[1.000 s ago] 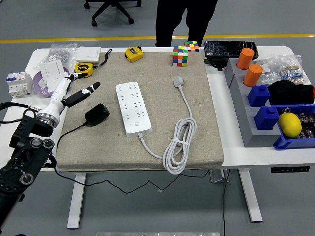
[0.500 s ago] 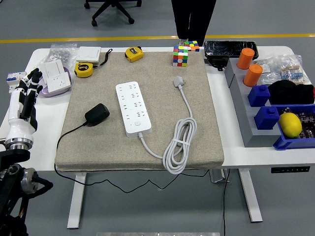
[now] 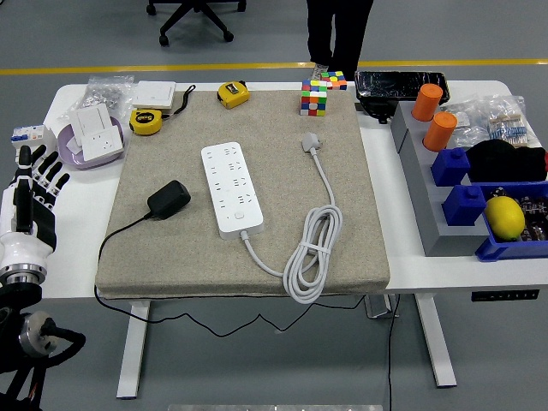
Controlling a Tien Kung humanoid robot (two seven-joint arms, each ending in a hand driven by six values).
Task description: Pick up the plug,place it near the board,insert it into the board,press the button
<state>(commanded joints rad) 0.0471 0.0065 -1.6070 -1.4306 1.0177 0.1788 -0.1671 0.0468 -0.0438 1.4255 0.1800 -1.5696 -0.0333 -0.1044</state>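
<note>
The left hand (image 3: 30,184), fingers spread and empty, has withdrawn to the table's left edge, leaving the black plug (image 3: 169,199) ungrasped.

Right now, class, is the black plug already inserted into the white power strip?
No: the black plug lies on the mat to the left of the power strip, apart from it.
</note>
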